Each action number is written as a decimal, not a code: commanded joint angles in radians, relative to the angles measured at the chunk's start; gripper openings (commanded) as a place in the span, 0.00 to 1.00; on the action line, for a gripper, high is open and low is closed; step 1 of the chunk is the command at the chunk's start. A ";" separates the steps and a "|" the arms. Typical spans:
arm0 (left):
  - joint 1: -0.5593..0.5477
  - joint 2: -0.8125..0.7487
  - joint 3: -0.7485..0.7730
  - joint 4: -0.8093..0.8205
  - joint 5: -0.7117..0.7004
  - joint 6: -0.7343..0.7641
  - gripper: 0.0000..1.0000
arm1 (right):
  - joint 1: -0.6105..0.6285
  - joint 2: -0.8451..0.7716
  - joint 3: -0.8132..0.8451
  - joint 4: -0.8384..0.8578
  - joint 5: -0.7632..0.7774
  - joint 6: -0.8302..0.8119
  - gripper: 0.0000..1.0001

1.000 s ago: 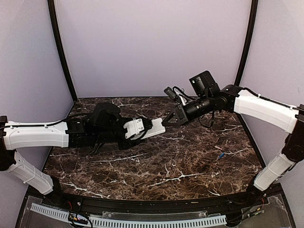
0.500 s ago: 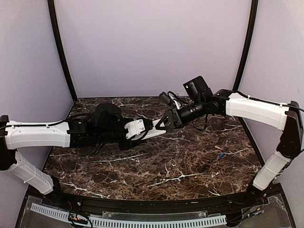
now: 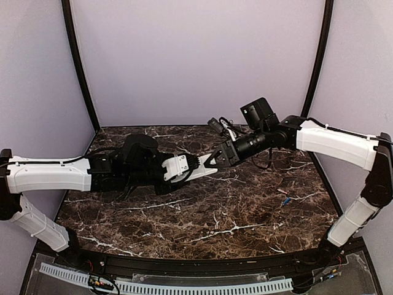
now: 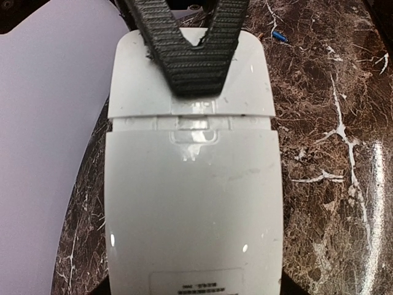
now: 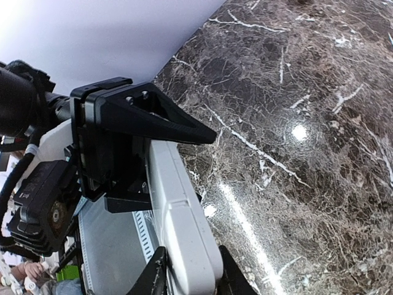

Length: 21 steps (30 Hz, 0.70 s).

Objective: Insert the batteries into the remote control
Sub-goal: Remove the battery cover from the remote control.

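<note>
Left pincer (image 3: 191,166) is clamped on the remote control (image 4: 193,203), back face up, off the table (image 3: 245,209). Right pincer (image 4: 193,81) has its tips on the remote's far end, gripping or just pressing, can't tell. A blue battery (image 3: 285,200) lies well apart from both.

Left arm (image 3: 49,175) and right arm (image 3: 334,138) stretch inward, left fingers (image 5: 153,120) clamped, right fingers (image 4: 193,67) tilted down just beyond them.

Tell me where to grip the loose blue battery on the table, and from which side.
Grip the battery at its middle, across its narrow width, coming straight down from above. It is a slim cylinder lying flat on the table with a small pale orange piece just behind it; a sideways approach would probably just roll it.
</note>
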 commanded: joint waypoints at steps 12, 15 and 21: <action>0.002 -0.024 0.009 -0.003 0.013 -0.011 0.00 | -0.042 -0.035 0.081 -0.167 -0.042 -0.115 0.49; 0.003 -0.022 0.012 -0.006 0.026 -0.013 0.00 | -0.043 -0.031 0.084 -0.172 -0.039 -0.096 0.44; 0.002 -0.023 0.012 -0.003 0.029 -0.013 0.00 | -0.044 -0.025 0.072 -0.148 -0.074 -0.069 0.35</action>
